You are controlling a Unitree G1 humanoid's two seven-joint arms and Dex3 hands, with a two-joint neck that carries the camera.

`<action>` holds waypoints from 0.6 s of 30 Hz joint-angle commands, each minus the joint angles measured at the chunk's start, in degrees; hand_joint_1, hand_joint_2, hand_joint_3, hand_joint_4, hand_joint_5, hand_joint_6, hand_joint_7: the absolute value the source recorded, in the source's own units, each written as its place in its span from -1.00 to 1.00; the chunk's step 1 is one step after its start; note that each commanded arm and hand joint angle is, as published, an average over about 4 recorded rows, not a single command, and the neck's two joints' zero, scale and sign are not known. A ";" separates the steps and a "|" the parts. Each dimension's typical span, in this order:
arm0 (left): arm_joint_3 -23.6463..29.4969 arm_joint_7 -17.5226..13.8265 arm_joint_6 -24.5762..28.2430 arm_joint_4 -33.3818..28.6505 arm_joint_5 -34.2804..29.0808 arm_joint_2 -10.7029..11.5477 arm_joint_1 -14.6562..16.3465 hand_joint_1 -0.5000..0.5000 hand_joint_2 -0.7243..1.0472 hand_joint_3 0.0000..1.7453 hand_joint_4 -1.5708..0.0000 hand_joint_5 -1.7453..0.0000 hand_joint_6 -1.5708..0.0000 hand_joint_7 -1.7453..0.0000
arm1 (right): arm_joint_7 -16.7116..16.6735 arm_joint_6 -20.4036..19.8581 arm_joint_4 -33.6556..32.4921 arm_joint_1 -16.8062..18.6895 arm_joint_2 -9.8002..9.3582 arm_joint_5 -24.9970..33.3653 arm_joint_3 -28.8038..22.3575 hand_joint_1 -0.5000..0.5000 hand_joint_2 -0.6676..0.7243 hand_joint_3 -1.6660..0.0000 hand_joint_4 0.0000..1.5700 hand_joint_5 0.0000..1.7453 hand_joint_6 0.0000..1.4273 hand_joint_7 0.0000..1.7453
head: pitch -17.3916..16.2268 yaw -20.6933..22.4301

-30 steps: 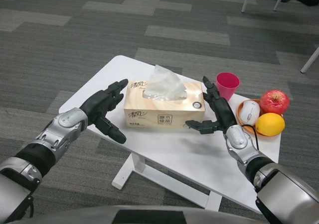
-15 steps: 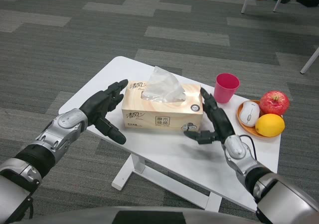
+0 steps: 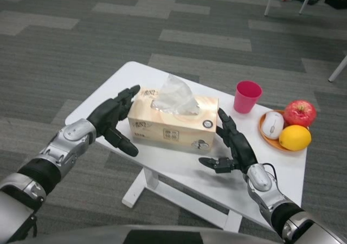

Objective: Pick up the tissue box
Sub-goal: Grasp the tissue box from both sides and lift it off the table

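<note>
The tan tissue box (image 3: 174, 124), with a white tissue (image 3: 174, 95) sticking up from its top, lies on the white table (image 3: 162, 162), its right end turned a little toward me. My left hand (image 3: 113, 117) is open, its fingertips touching the box's left end. At the box's right end is my right hand (image 3: 230, 146), open with fingers spread, their tips close to or touching the box's near right corner. Neither hand grips the box.
A pink cup (image 3: 246, 96) stands behind the box's right end. At the table's right edge an orange plate (image 3: 264, 137) holds a white mouse (image 3: 272, 124), a red apple (image 3: 299, 113) and a lemon (image 3: 294, 137). Grey carpet surrounds the table.
My right hand has drawn back toward me along the box's right end. The box has slid left and turned slightly. My left hand has hardly moved.
</note>
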 commanded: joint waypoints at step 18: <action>7.39 -0.44 -1.68 -20.41 -0.79 1.52 17.49 1.00 -0.30 -1.00 1.00 0.88 1.00 1.00 | 0.74 -0.96 -13.32 9.24 -2.14 -0.06 -5.04 0.42 -0.64 0.43 -0.96 -0.78 -1.00 -0.88 | -0.92 1.11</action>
